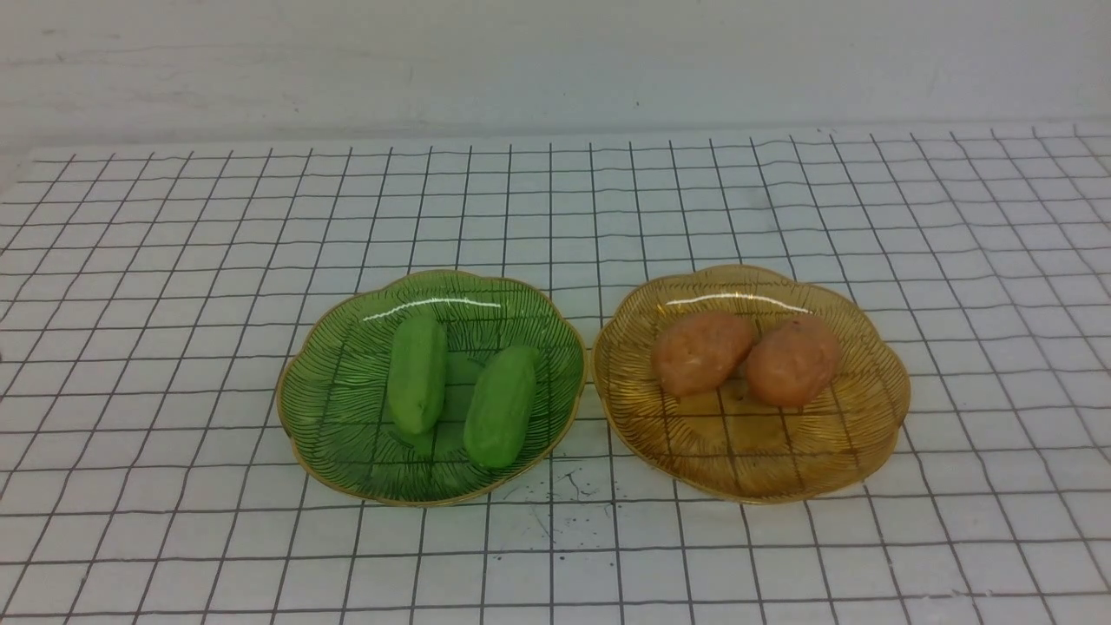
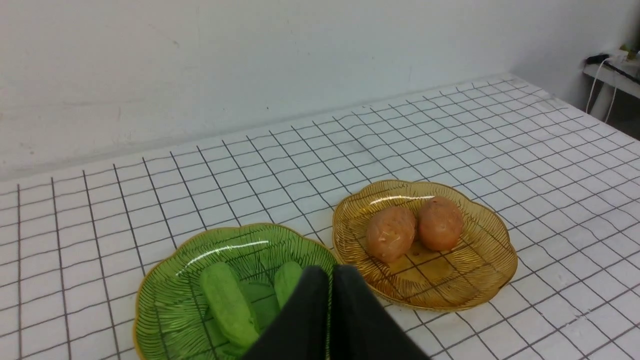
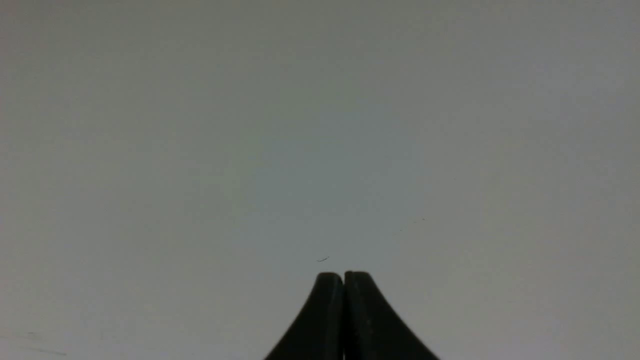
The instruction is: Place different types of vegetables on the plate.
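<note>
Two light-green cucumbers lie side by side in a green glass plate left of centre. Two orange-brown potatoes touch each other in an amber glass plate on the right. No arm shows in the front view. My left gripper is shut and empty, held back from the green plate, with a cucumber and the potatoes ahead of it. My right gripper is shut and empty, facing a blank grey surface.
The plates stand close together on a white cloth with a black grid, with a white wall behind. A small dark scuff marks the cloth between the plates. A side table with cables stands at the far right.
</note>
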